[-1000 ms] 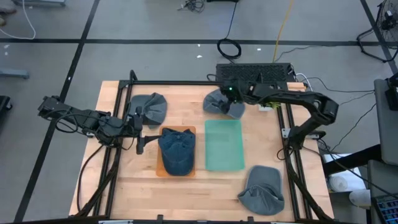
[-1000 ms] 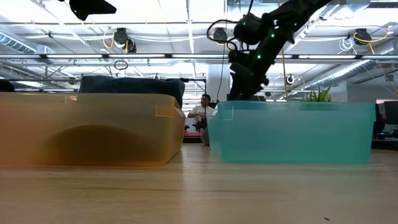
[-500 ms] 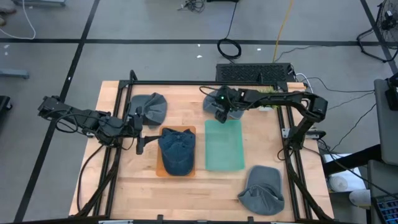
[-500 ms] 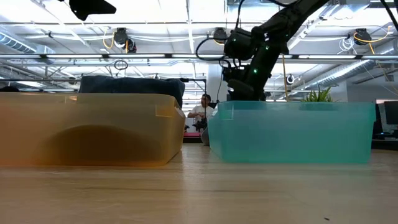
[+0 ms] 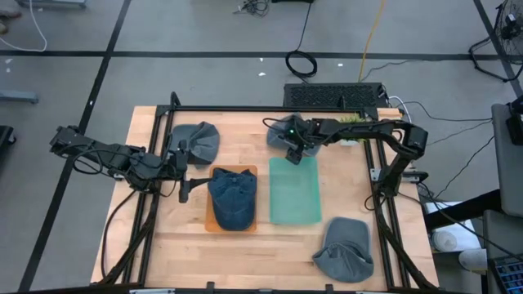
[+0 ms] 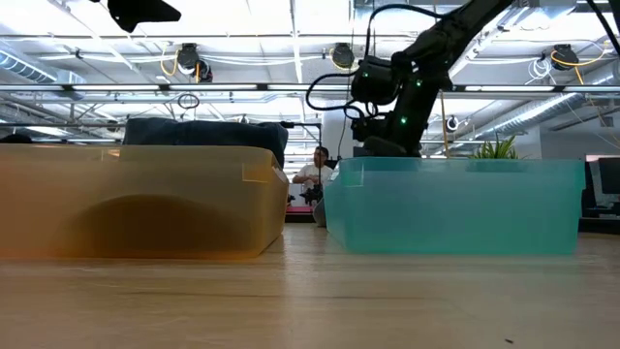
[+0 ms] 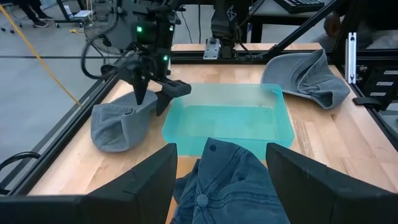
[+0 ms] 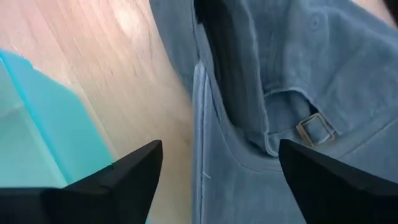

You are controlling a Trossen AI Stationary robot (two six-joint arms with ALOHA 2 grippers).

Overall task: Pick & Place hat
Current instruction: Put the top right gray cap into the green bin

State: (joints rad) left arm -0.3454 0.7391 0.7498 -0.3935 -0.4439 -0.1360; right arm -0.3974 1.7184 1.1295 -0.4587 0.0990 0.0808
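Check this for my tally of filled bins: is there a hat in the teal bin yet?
No. In the high view the teal bin lies empty, while a dark blue hat sits in the orange bin.

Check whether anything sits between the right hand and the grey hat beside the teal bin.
Nothing visible does. The right hand hangs open directly over the grey hat, fingers straddling its fabric, next to the teal bin, which is empty. The left hand waits beside the orange bin.
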